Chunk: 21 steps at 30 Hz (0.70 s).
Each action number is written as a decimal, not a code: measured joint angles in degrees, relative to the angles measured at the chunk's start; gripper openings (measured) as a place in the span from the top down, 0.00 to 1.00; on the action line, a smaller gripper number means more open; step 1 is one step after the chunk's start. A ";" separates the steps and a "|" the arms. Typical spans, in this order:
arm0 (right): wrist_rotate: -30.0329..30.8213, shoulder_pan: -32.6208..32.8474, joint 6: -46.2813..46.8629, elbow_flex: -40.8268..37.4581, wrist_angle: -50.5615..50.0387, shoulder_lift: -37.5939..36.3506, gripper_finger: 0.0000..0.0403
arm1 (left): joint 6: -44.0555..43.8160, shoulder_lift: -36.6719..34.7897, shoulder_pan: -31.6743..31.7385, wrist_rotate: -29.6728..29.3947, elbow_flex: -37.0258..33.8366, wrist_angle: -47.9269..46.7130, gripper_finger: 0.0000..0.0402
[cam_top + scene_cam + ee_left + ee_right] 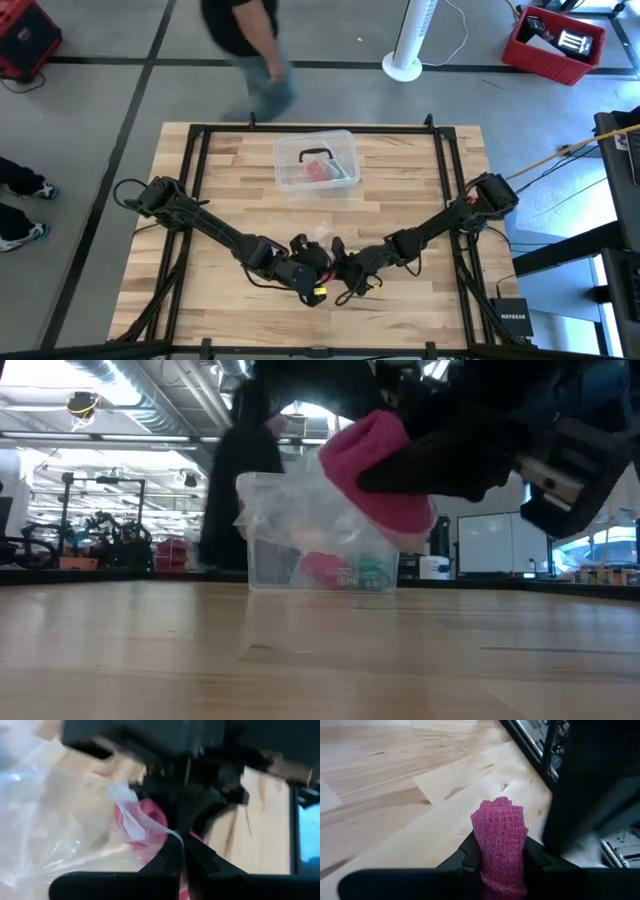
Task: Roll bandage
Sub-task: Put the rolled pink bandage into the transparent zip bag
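Note:
The bandage (500,837) is a small pink roll of mesh fabric, held up over the table's near middle. My right gripper (501,862) is shut on it; the low view shows the bandage (372,470) well above the wood. A crumpled clear wrapper (285,510) clings around the roll. My left gripper (183,854) is shut on a strip of that wrapper, close in front of the pink roll (147,822). In the high view both grippers meet, left (316,264) and right (342,264). My left gripper pinches a thin strip of the clear wrapper (167,831) between its shut fingertips. The strip runs from the fingertips back to the roll, and the rest of the wrapper (55,830) billows off to one side. My right gripper pinches the roll's two opposite sides (485,852) between its fingers. The roll's free end (500,807) sticks out past the fingertips. The roll is lifted clear of the table.
A clear plastic box (315,160) with pink and green contents stands at the table's far middle, behind the grippers. A black frame (200,140) runs around the tabletop. A person (250,40) stands beyond the far edge. Bare wood (300,650) lies below the grippers.

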 joint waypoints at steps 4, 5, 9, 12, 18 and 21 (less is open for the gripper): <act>-0.40 -0.02 2.63 -0.02 0.02 1.95 0.82 | -0.63 0.00 2.09 -1.41 -0.39 -1.09 0.99; -0.48 -0.06 4.49 -0.02 -0.20 2.34 0.82 | -1.44 0.00 2.80 -1.41 -0.41 -2.27 0.98; -0.92 -0.54 8.79 -0.25 -1.71 3.64 0.82 | -2.51 -0.18 4.80 -0.71 -0.34 -5.81 0.86; -0.93 -0.92 9.64 -0.17 -1.55 3.75 0.82 | 0.23 -0.20 5.08 4.39 -0.30 -8.38 0.77; -0.84 -1.99 15.92 -0.22 -1.59 3.86 0.82 | -4.25 0.85 -0.84 -2.41 -0.28 -19.19 0.69; -1.20 -2.71 18.65 -0.24 -0.03 3.86 0.82 | -8.73 2.68 -3.78 -7.07 -0.35 -23.79 0.70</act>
